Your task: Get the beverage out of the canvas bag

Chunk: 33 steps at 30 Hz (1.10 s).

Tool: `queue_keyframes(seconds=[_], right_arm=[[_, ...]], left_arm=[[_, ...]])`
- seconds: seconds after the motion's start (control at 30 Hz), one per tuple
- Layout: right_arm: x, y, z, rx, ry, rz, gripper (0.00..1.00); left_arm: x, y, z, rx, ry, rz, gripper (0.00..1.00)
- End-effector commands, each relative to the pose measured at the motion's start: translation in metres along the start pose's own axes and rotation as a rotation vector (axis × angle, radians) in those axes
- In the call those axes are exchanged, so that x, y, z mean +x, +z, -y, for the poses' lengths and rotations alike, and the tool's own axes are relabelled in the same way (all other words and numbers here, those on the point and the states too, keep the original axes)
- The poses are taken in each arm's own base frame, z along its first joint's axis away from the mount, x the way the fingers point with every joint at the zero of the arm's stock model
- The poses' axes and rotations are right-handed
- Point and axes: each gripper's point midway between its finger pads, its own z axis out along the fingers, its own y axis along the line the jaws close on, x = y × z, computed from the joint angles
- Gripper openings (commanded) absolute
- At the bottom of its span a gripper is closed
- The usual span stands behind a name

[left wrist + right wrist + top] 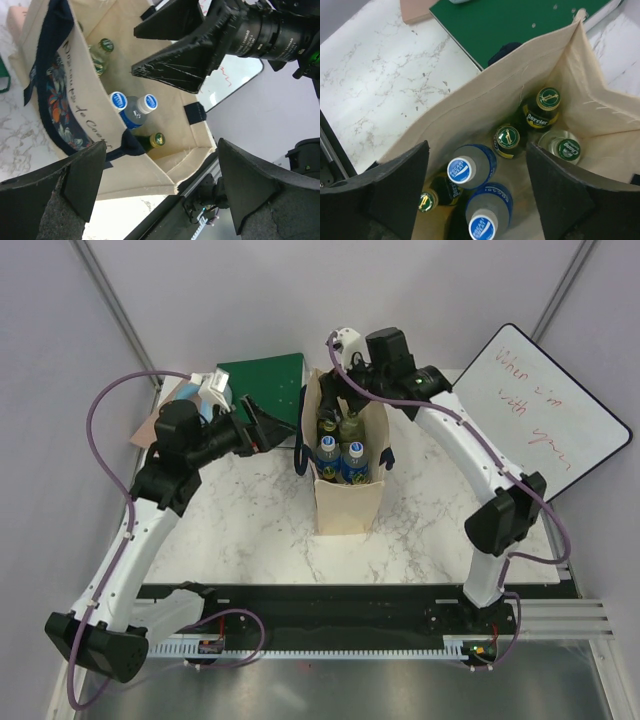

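The cream canvas bag (348, 502) stands upright mid-table with its mouth open, navy handles hanging at its sides. Inside stand several bottles: two blue-capped Pocari Sweat bottles (462, 169) (482, 227), green Perrier bottles (549, 98) and a Chang bottle (568, 149). My right gripper (338, 385) hovers open over the bag's far end, and its jaws (477, 170) frame the bottles from above without touching them. My left gripper (275, 425) is open and empty beside the bag's left side. In the left wrist view (160, 200) it looks across the bag's rim (150, 175).
A green book (262, 375) lies to the left of the bag, with a pink-brown flat object (150, 425) and a blue-white item (212, 390) at the far left. A whiteboard (545, 410) leans at the right. The marble tabletop (250, 530) spreads around the bag.
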Motion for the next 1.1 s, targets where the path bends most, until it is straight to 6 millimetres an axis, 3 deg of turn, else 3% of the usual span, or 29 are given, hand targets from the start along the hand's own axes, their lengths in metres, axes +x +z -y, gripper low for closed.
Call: queue_keyframes(seconds=[0.0, 0.13, 0.47, 0.83, 1.07], right_arm=[[-0.007, 0.02, 0.003, 0.063, 0.112, -0.004, 0.82], [0.003, 0.045, 0.021, 0.169, 0.133, -0.03, 0.7], [0.013, 0.074, 0.064, 0.346, 0.088, -0.049, 0.64], [0.031, 0.104, 0.087, 0.406, 0.06, -0.083, 0.64], [0.042, 0.117, 0.09, 0.399, 0.062, -0.1, 0.63]], left_arm=[[0.002, -0.003, -0.012, -0.056, 0.037, 0.021, 1.0], [0.008, -0.005, -0.019, -0.077, 0.03, 0.014, 1.0], [0.015, -0.002, -0.028, -0.099, 0.034, -0.005, 1.0], [0.018, 0.0, -0.033, -0.108, 0.045, -0.018, 1.0], [0.022, -0.002, -0.036, -0.118, 0.04, -0.02, 1.0]])
